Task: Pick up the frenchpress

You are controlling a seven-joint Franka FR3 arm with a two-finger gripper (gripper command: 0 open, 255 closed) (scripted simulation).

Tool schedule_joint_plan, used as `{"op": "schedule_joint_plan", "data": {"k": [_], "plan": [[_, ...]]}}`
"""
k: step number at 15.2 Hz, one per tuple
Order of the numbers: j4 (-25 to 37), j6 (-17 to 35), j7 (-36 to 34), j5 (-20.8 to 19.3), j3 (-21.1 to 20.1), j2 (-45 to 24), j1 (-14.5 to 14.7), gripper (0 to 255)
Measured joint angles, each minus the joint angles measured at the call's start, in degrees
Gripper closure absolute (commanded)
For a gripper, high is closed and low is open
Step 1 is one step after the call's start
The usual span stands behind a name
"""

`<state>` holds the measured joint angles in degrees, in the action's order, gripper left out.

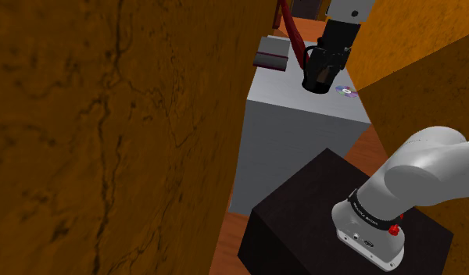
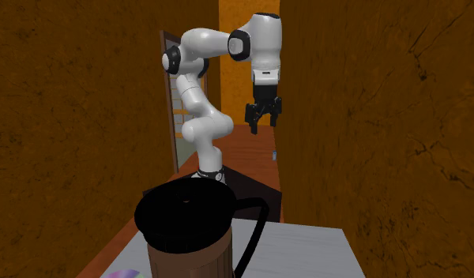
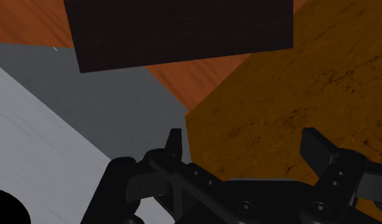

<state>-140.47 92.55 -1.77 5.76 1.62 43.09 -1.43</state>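
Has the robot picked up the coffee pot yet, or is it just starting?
Nothing looks done yet: the brown french press with a black lid and handle stands on the grey table top. In hand: the black two-finger gripper hangs open in the air, apart from the press. Left to do: come down to it, close on it and lift.

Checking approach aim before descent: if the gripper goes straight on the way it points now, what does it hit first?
The gripper would likely meet the brown wall first; that fills the gap between its open fingers. Depth is unclear. The french press lies off that line.
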Motion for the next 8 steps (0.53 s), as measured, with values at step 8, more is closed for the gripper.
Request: {"op": "schedule_joint_plan", "data": {"k": [8], "plan": [[7.36, 0.12, 6.57, -4.4, 5.89, -7.69, -2.51, 0]]}}
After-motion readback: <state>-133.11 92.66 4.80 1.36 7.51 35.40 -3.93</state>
